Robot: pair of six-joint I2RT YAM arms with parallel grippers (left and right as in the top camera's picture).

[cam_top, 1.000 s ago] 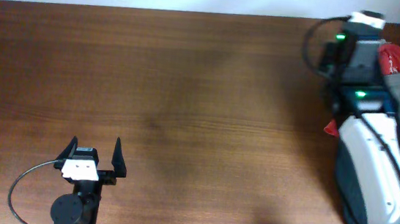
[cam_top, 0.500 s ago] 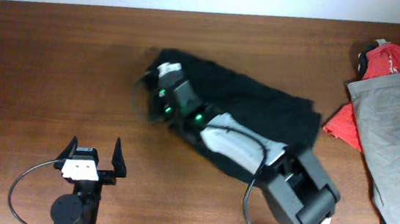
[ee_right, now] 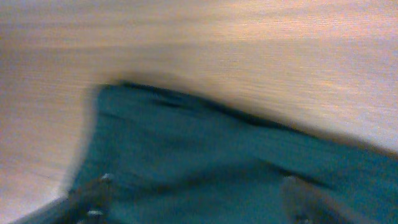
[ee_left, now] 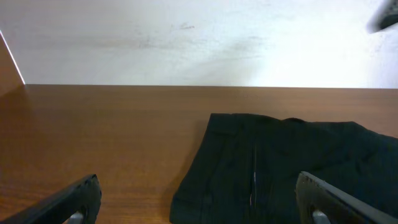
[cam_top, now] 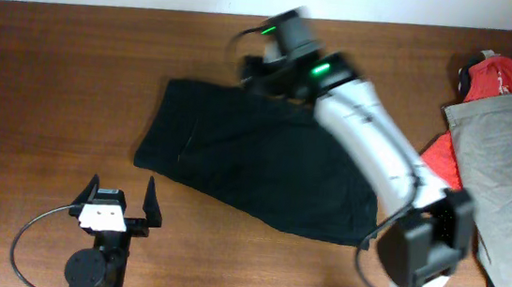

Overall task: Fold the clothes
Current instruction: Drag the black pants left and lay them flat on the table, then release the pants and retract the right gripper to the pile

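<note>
**One garment laid out, no fold made yet**

The black garment [cam_top: 254,162] lies spread open and mostly flat in the middle of the desk [cam_top: 55,77], with its long side running from left of the centre to right of it. I see no crease or doubled-over layer in it, so I judge the folding proper has not begun. The khaki-grey trousers [cam_top: 509,158] and the red garment [cam_top: 494,72] sit heaped at the right edge, untouched by me, so most of the job is ahead.

My right arm reaches from the front right corner across the cloth to its far edge, near the back of the desk. My right pincer [ee_right: 196,196] hangs above the black fabric, and though its view is blurred, its fingers look spread with nothing between them. My left pincer [cam_top: 122,187] rests near the front left, fingers apart and empty, pointing at the garment's near left corner.
</note>
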